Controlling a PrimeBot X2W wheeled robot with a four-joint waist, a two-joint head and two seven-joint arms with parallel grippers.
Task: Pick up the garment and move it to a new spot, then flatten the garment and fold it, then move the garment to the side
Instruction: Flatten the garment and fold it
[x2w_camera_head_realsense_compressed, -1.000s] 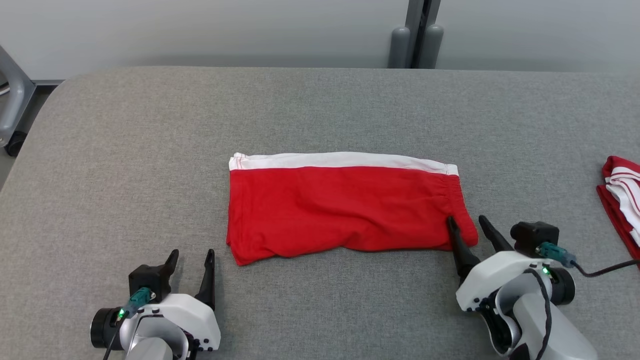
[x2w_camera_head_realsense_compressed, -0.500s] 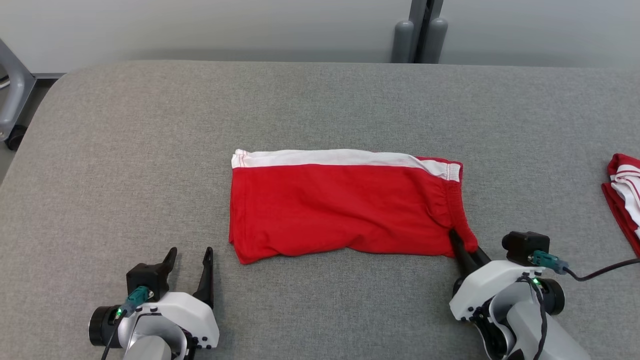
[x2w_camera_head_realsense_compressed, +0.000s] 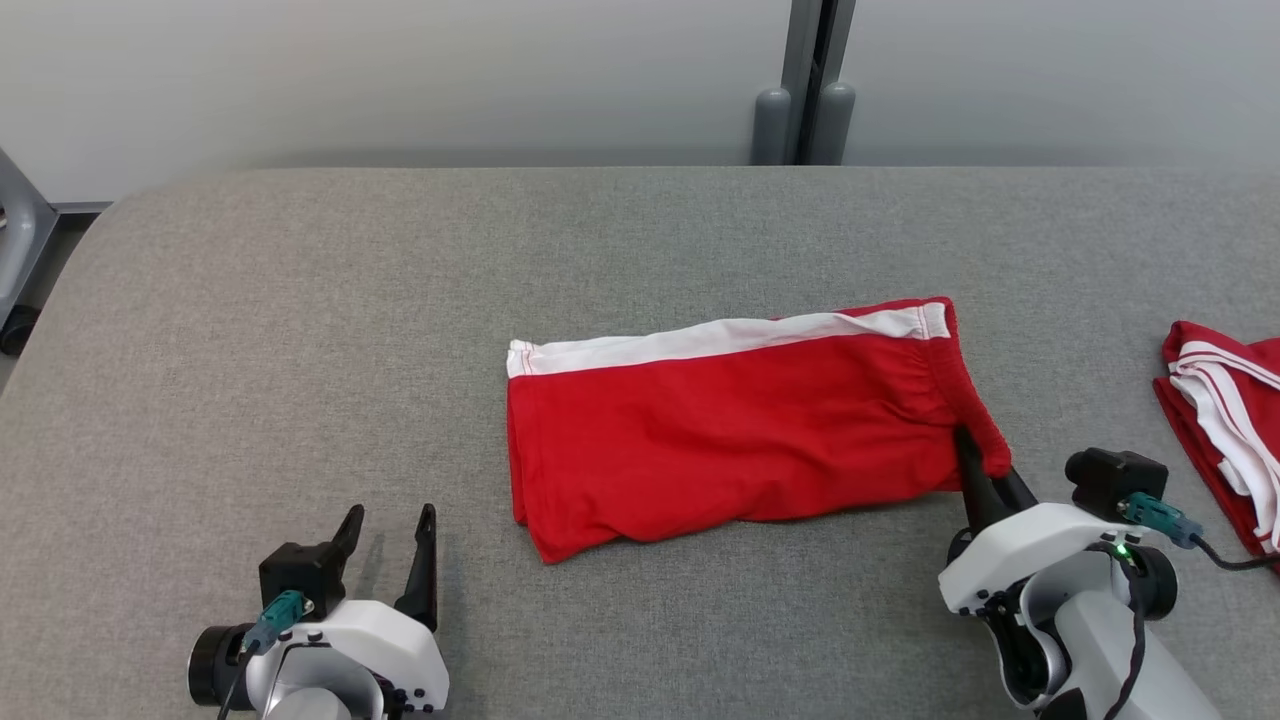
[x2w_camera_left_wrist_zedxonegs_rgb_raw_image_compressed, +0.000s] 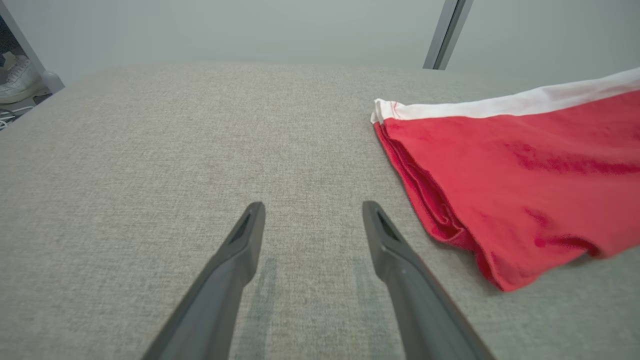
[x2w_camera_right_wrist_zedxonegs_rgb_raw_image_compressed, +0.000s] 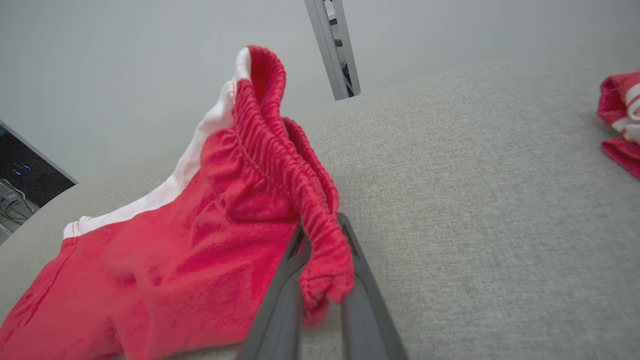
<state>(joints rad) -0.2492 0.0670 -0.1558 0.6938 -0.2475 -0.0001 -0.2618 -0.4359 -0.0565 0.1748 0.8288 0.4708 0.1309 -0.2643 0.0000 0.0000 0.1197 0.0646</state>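
Right wrist view: right gripper jaws clenched on garment waistband, tips hidden; left gripper jaws released.

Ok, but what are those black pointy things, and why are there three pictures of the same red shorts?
Those black pointy things are a robot's fingers. The robot has two arms, and each one ends in a gripper, a kind of hand with two fingers. One picture comes from a camera on the robot's head, looking down at a grey padded table. The other two come from small cameras on its wrists, so each one looks along that hand's own fingers. On the table lie folded red shorts with a white stripe. The right gripper is pinched shut on a corner of the stretchy waistband. The left gripper is open and holds nothing, just beside the shorts. At the far right lies another red and white garment.
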